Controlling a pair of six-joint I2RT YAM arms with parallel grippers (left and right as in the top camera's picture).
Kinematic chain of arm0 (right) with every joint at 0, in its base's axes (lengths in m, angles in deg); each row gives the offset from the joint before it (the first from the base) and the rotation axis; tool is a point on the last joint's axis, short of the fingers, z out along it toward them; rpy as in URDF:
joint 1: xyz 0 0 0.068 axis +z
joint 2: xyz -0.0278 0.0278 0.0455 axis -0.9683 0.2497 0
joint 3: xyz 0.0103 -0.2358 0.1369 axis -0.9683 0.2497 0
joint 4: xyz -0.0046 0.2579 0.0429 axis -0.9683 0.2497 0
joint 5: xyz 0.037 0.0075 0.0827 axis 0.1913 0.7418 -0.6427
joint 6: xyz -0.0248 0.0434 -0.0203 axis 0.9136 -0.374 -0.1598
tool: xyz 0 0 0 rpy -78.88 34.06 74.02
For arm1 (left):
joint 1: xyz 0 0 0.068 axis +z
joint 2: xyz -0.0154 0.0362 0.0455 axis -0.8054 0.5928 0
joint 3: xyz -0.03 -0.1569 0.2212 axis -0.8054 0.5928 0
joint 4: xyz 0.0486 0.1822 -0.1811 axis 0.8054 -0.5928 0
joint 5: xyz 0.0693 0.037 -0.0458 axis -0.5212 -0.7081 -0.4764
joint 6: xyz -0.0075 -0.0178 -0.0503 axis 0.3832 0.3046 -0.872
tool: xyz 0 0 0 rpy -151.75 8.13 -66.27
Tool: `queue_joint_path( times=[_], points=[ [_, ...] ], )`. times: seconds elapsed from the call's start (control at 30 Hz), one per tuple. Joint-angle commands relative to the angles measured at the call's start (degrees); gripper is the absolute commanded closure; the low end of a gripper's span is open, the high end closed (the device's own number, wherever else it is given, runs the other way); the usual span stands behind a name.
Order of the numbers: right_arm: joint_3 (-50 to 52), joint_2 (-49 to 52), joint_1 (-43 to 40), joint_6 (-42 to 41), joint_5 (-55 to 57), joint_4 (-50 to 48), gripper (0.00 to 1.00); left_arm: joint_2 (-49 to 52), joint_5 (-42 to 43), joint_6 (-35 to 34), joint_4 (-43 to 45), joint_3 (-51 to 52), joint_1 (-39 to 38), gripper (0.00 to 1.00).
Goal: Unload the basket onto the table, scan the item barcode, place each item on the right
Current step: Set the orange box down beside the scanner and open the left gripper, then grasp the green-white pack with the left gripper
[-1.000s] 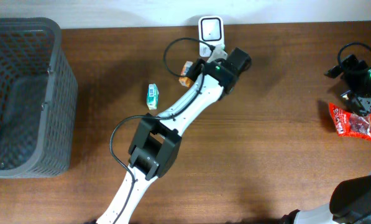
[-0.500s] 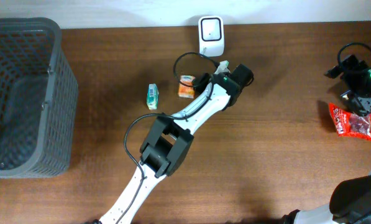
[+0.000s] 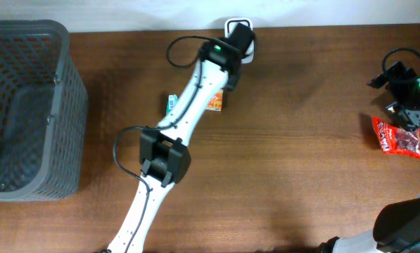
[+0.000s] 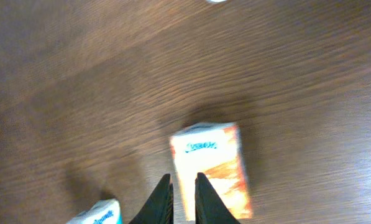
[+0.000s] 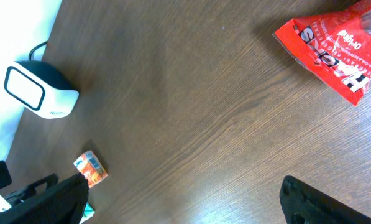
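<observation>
The item, a small orange box (image 3: 216,103), lies flat on the table a little in front of the white scanner (image 3: 239,28). In the left wrist view the orange box (image 4: 213,165) lies beyond my black fingertips and nothing touches it. My left gripper (image 3: 229,70) hovers above it. Its jaws are almost together, with only a thin gap, and hold nothing (image 4: 182,199). My right gripper (image 3: 406,98) hangs at the far right, wide open and empty (image 5: 185,205). From there the scanner (image 5: 39,90) and the box (image 5: 89,168) show far to the left.
A teal-and-white pack (image 3: 171,105) lies just left of the box and shows at the lower left of the left wrist view (image 4: 98,214). A red snack packet (image 3: 399,137) lies under the right arm. A grey mesh basket (image 3: 72,105) stands at the far left.
A second ago my left gripper held the orange box up near the scanner. The box now lies on the table, released, and the left arm has swung left and back towards the scanner. The right arm is unmoved.
</observation>
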Motion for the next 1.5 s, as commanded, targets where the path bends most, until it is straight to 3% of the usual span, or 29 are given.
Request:
queue_joint_path(
  times=[0.0, 0.03, 0.13, 0.2, 0.23, 0.33, 0.4, 0.57, 0.67, 0.73, 0.97, 1.03, 1.13, 1.17, 1.27, 1.37, 1.47],
  points=[
    [0.1, 0.2, 0.1, 0.2, -0.1, 0.0, 0.02, 2.6, 4.2, -1.0, -1.8, -0.5, 1.5, 0.82],
    [0.1, 0.2, 0.1, 0.2, -0.1, 0.0, 0.02, 3.2, 4.2, -1.0, -2.2, -0.5, 1.7, 0.78],
    [0.1, 0.2, 0.1, 0.2, -0.1, 0.0, 0.02, 3.3, 3.8, -1.0, -4.0, -1.2, 1.7, 0.80],
    [0.1, 0.2, 0.1, 0.2, -0.1, 0.0, 0.02, 1.0, 3.5, -1.0, -10.0, -8.7, 2.6, 0.75],
    [0.1, 0.2, 0.1, 0.2, -0.1, 0.0, 0.02, 0.1, 3.5, -1.0, -12.0, -11.0, 3.0, 0.69],
    [0.1, 0.2, 0.1, 0.2, -0.1, 0.0, 0.02, -2.4, 3.5, -1.0, -18.9, -19.5, 5.6, 0.32],
    [0.1, 0.2, 0.1, 0.2, -0.1, 0.0, 0.02, -2.8, 4.0, -0.7, -20.2, -20.9, 7.8, 0.25],
    [0.1, 0.2, 0.1, 0.2, -0.1, 0.0, 0.02, -2.8, 4.3, -0.8, -20.2, -9.6, 12.0, 0.21],
    [0.1, 0.2, 0.1, 0.2, -0.1, 0.0, 0.02, -2.8, 14.2, -0.7, -20.2, 1.2, 14.9, 0.23],
    [0.1, 0.2, 0.1, 0.2, -0.1, 0.0, 0.02, -2.8, 14.6, -0.7, -20.2, 5.4, 16.1, 0.23],
    [0.1, 0.2, 0.1, 0.2, -0.1, 0.0, 0.02, -2.7, 19.7, -0.7, -16.3, 12.5, 17.5, 0.20],
    [0.1, 0.2, 0.1, 0.2, -0.1, 0.0, 0.02, -2.7, 22.8, -0.7, -14.7, 14.8, 17.4, 0.21],
    [0.1, 0.2, 0.1, 0.2, -0.1, 0.0, 0.02, -2.7, 23.7, -0.7, -12.0, 18.3, 17.4, 0.31],
    [0.1, 0.2, 0.1, 0.2, -0.1, 0.0, 0.02, -2.7, 23.7, -0.7, -11.3, 19.1, 17.4, 0.37],
    [0.1, 0.2, 0.1, 0.2, -0.1, 0.0, 0.02, -2.8, 23.7, -0.7, -11.5, 18.4, 17.5, 0.80],
    [0.1, 0.2, 0.1, 0.2, -0.1, 0.0, 0.02, -3.7, 23.5, -0.7, -13.3, 15.4, 17.5, 0.92],
    [0.1, 0.2, 0.1, 0.2, -0.1, 0.0, 0.02, -4.1, 25.7, -0.7, -15.7, 8.3, 17.5, 0.98]
  ],
)
